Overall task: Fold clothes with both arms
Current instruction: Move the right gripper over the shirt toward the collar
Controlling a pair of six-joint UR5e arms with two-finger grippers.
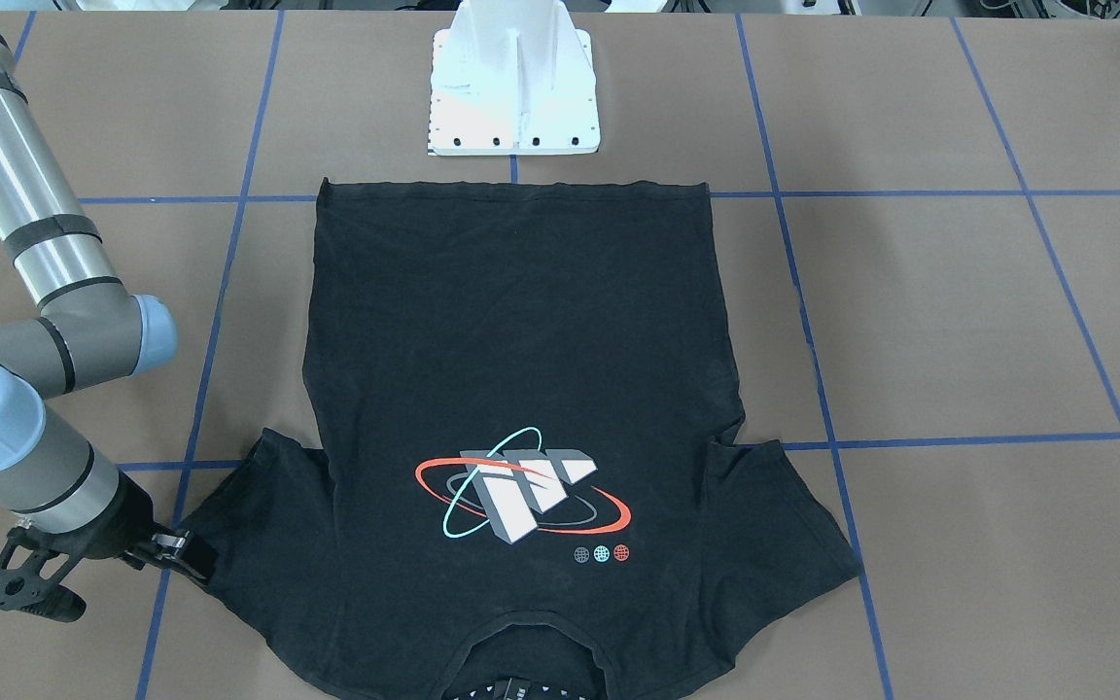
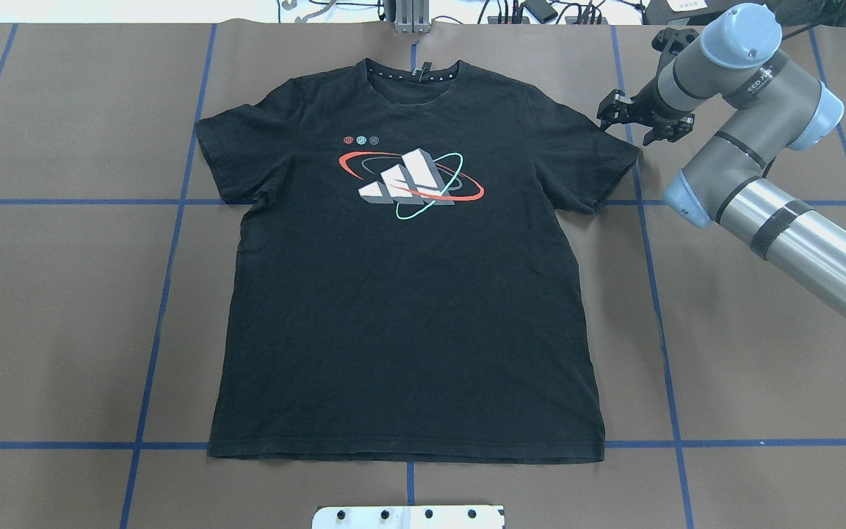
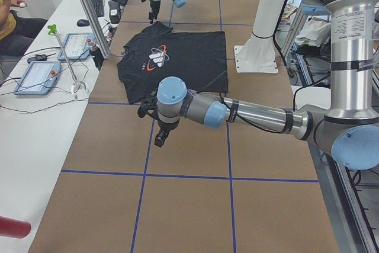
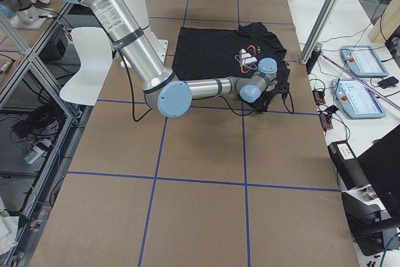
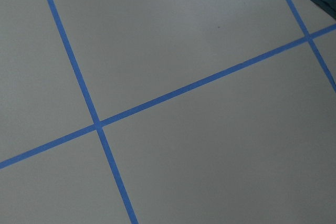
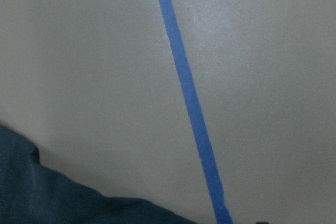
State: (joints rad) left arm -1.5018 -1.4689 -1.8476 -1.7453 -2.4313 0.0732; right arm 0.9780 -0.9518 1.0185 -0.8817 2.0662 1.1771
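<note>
My right end effector (image 2: 634,121), jaws apparently apart, sits at the sleeve tip (image 2: 614,158) at 2 o'clock on the black T-shirt (image 2: 408,294) lying flat on the table (image 2: 63,294); my left end effector (image 3: 159,140), whose state I cannot tell, hangs well clear, so a one-sided lift may skew the fold.

Bright even light; 2 wrist views soft, perhaps defocused.

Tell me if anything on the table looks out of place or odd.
Nothing stands out. The black short-sleeved T-shirt lies flat and graphic-up on the brown table, only lightly wrinkled at the armpits. I see nothing spilled or damaged.
</note>
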